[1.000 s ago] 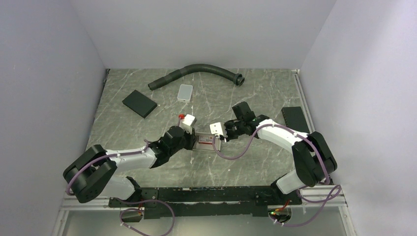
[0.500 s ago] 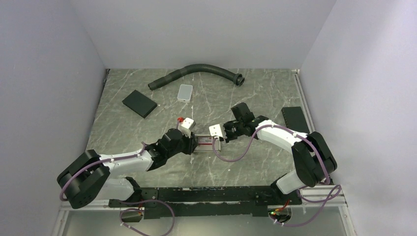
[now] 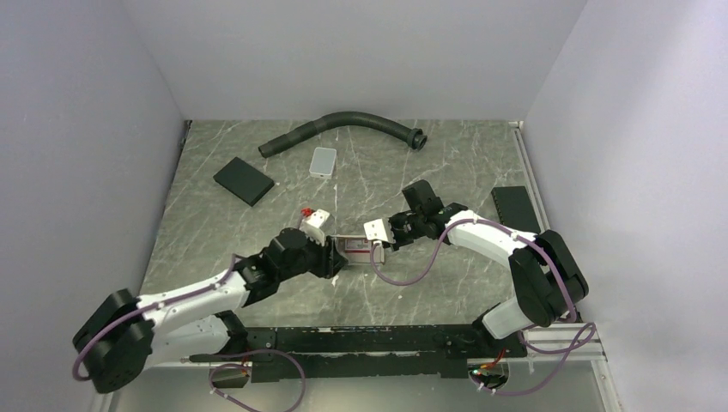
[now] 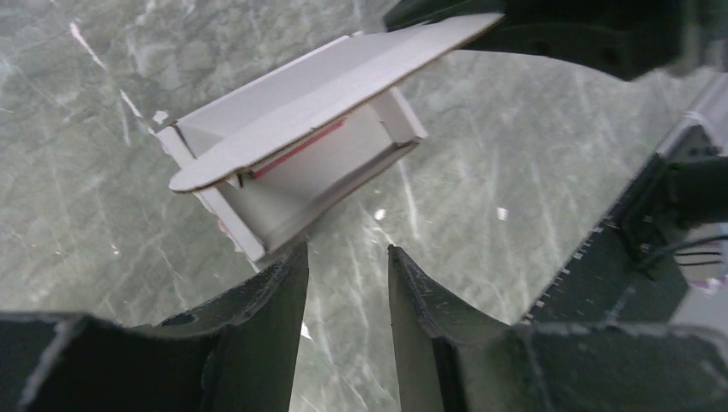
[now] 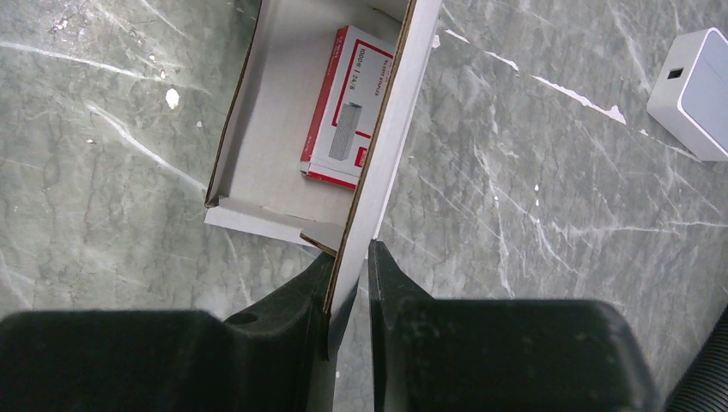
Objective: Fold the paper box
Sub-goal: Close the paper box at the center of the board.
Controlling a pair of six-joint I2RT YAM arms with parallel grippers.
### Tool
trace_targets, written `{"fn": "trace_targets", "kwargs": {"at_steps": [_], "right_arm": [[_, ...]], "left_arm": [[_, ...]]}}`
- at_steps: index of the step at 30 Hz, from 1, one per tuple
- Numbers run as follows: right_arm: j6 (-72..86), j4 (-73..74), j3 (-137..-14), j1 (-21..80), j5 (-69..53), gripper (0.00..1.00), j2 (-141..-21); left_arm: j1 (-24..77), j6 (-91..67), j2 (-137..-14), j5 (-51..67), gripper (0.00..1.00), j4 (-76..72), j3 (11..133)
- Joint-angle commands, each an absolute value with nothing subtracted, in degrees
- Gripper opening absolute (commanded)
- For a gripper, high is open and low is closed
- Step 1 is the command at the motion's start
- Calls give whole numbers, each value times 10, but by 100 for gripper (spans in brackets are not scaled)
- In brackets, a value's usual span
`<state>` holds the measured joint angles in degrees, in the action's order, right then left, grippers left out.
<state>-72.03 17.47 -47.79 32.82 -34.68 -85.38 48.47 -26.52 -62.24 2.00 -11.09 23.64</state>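
Note:
The paper box [image 3: 359, 247] lies mid-table as a white open carton between my two arms. In the right wrist view its floor [image 5: 275, 129] carries a small red-and-white packet [image 5: 345, 103], and my right gripper [image 5: 350, 249] is shut on the end of one long upright wall. In the left wrist view the box [image 4: 283, 103] sits just beyond my left gripper [image 4: 345, 251], with a flap hanging over its open side. That gripper is open and holds nothing; its left fingertip is close to the box's near corner. From above, the left gripper [image 3: 336, 257] is at the box's left end and the right gripper [image 3: 379, 251] at its right end.
A light grey rounded tile [image 3: 324, 160] and a black flat pad [image 3: 244, 180] lie farther back on the left. A black hose [image 3: 343, 127] curves along the back wall. Another black pad [image 3: 515, 206] sits at the right edge. The tile [image 5: 700, 90] also shows right of the box in the right wrist view.
My left gripper has opened and drawn back a little from the box's left end, its arm swinging toward the near left. The right gripper keeps its hold and has barely moved.

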Motion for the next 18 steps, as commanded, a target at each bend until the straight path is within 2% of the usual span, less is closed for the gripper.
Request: {"fn": "trace_targets", "kwargs": {"at_steps": [1, 4, 9, 15, 18], "right_arm": [[-731, 192, -465, 334, -347, 18, -849], [-732, 192, -465, 335, -347, 18, -849], [-735, 194, -464, 337, -345, 18, -850], [-737, 194, -463, 339, -344, 18, -850], [-737, 194, -464, 340, -344, 18, -851]], "left_arm": [[487, -295, -530, 88, 46, -36, 239], [486, -303, -455, 107, 52, 30, 257], [486, -298, -388, 34, 64, 132, 325], [483, -264, -479, -70, 66, 155, 401], [472, -245, -537, -80, 65, 132, 425]]}}
